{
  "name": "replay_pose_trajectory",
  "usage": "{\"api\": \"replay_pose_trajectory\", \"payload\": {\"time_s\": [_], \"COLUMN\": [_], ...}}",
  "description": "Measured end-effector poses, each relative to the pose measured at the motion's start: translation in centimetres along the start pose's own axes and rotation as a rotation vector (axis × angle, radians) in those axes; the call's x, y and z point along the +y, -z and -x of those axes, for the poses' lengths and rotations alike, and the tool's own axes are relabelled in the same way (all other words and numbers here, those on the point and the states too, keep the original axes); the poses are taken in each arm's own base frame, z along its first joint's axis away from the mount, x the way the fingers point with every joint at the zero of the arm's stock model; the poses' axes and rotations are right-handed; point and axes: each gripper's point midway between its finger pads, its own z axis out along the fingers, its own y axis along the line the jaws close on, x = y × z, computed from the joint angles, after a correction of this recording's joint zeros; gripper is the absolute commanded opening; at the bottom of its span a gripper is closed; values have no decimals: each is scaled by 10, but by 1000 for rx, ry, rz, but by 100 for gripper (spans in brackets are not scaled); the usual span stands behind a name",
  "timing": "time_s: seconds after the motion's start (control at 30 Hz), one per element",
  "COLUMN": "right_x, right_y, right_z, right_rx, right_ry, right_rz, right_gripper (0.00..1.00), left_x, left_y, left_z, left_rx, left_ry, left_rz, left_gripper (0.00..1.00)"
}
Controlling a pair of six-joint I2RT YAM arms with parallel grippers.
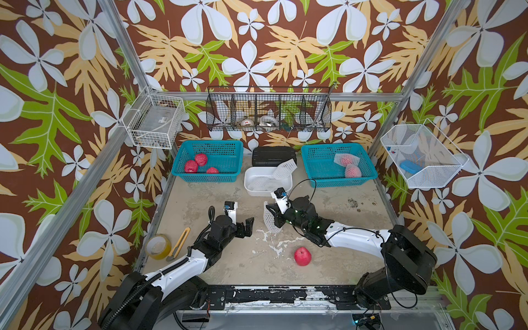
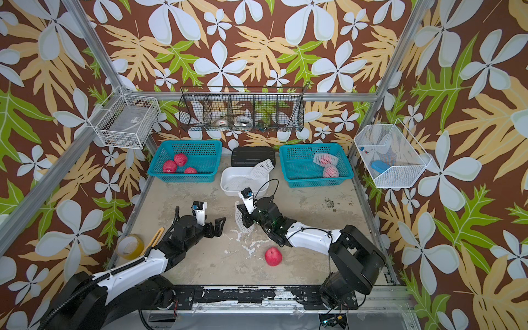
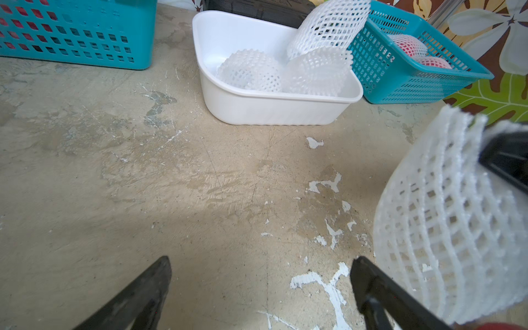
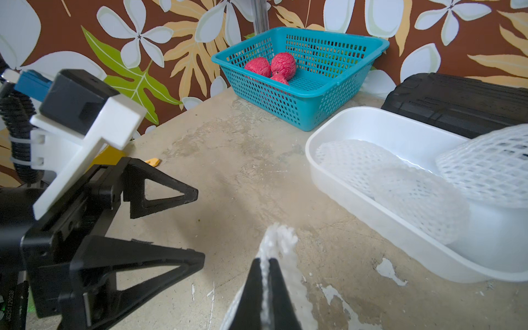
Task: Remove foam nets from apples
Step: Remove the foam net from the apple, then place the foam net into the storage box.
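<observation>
Right jaws are clamped on 1 foam net point(image 1: 269, 221) at mid-surface point(image 1: 200, 200). Left jaws stand wide and empty, just left of it. 1 bare apple point(image 1: 302, 256) lies nearer. 3 nets point(image 3: 248, 71) occupy the white tub point(image 3: 271, 111). 2 netted apples point(image 1: 353, 171) sit in the far-right teal basket point(image 1: 320, 165).

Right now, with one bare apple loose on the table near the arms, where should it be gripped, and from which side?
Grip the bare apple across its widest middle, coming straight down from above: it is round and sits free on the table, nothing touching it. The open left gripper looks the likelier choice, since the right gripper is shut on a foam net.
</observation>
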Motion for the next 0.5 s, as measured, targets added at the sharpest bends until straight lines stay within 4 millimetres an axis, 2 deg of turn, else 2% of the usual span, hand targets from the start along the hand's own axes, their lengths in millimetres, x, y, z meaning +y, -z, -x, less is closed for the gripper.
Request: {"api": "replay_pose_trajectory", "payload": {"time_s": [0.17, 0.4, 0.5], "right_x": [-22, -53, -59], "right_y": [-2, -7, -12], "right_z": [10, 38, 46], "right_rx": [-17, -62, -72], "right_ry": [-25, -59, -73], "right_rz": [-44, -79, -87], "right_gripper": [0, 0, 0], "left_x": [-1, -15, -17], "left_y": [-4, -10, -12], "left_z": [-3, 8, 12], "left_rx": [19, 18, 11], "left_ry": [-2, -6, -6], "left_rz": [-5, -54, -61], "left_gripper": [100, 100, 100]}}
